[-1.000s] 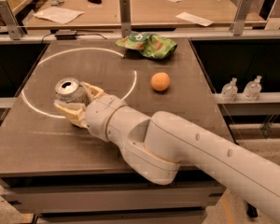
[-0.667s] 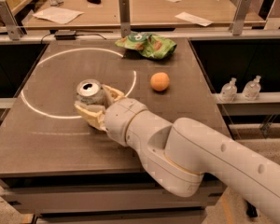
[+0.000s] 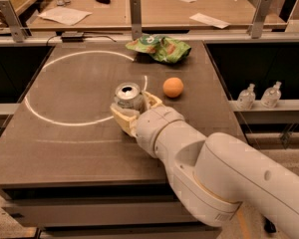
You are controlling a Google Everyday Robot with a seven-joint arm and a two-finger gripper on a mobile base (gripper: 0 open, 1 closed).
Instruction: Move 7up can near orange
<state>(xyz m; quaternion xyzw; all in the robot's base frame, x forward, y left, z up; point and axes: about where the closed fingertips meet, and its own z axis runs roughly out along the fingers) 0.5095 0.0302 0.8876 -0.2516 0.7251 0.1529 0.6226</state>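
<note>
Pincer status: cream fingers flank the silver-white aluminium 7up can on both sides. We read this as a closed grip on it, though the contact faces are hidden by the can body. The can stands upright at mid-surface, just left of the small round smooth orange, with a narrow gap between them and no contact. We cannot tell whether its base rests on the dark brown surface or hangs just above it.

Risks as we judge them:
1. The orange rolls. The pincer finger on the fruit's side sits between can and orange, so any further travel that way, or spreading the fingers on release, could nudge the fruit. Being ball-shaped, it would run off toward the near right edge.
2. The can tips. If it is dragged and the base catches, the tall narrow body could topple on release.
3. The can wall dents under too hard a squeeze.
4. The crumpled green snack bag lies well apart at the back, so we expect no interference there.
</note>
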